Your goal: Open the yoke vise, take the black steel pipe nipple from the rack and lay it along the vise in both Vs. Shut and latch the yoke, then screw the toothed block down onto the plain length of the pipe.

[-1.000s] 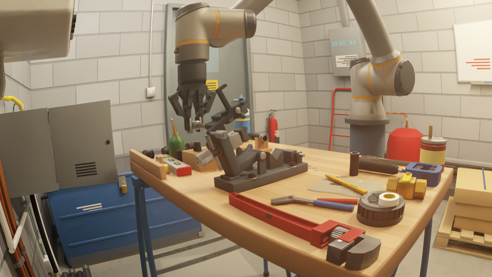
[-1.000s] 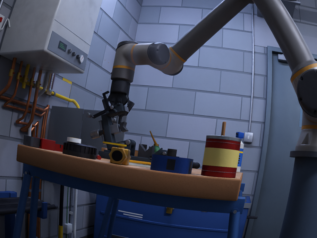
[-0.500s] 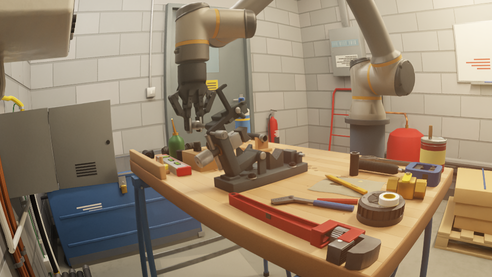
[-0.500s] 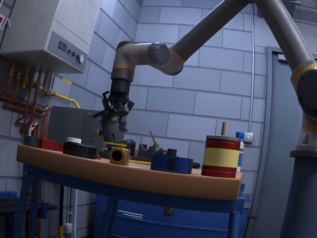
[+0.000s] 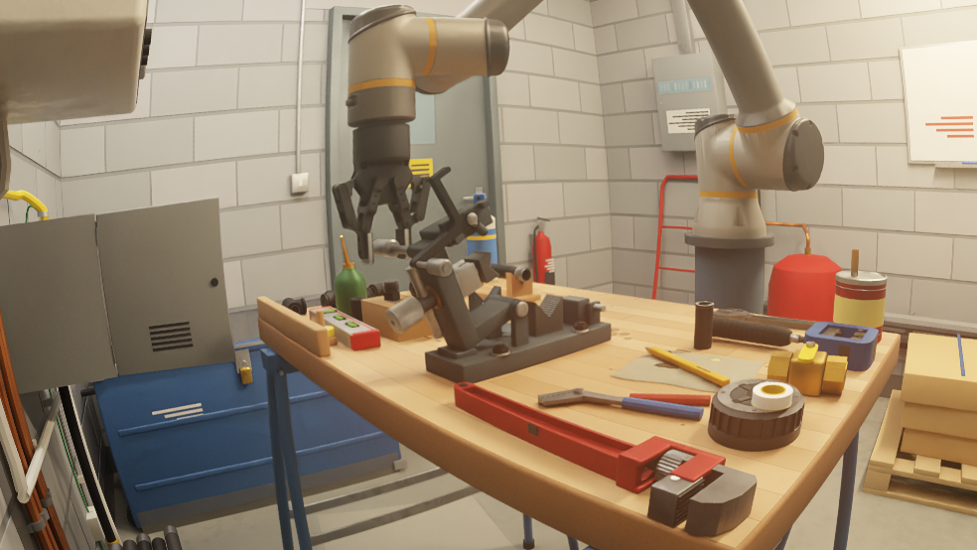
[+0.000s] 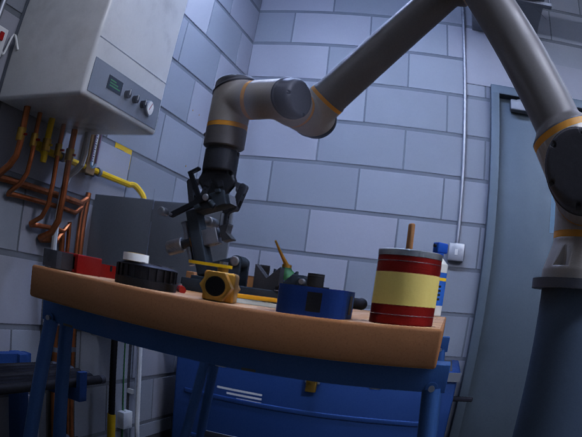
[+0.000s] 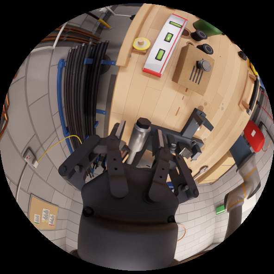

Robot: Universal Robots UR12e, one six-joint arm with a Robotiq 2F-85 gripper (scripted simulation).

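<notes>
The silver handle bar [image 7: 138, 141] at the top of the swung-back yoke [image 5: 437, 225] lies between the fingers of my gripper [image 5: 384, 240], which is open and holds nothing. The yoke vise [image 5: 516, 335] sits mid-bench with its yoke tilted up and back toward the bench's left end, leaving the two Vs [image 5: 547, 311] on its base uncovered. The wooden rack stands behind the vise at the bench's back edge, with a dark pipe nipple [image 7: 204, 65] lying level across it. My gripper [image 7: 139, 134] hangs above the bench's left part.
The bench's left edge carries a wooden strip [image 5: 294, 326] and a spirit level [image 5: 344, 326], with a green oil can [image 5: 349, 283] behind. A red pipe wrench [image 5: 595, 451], pliers [image 5: 619, 402] and a die head [image 5: 755, 413] lie toward the front right.
</notes>
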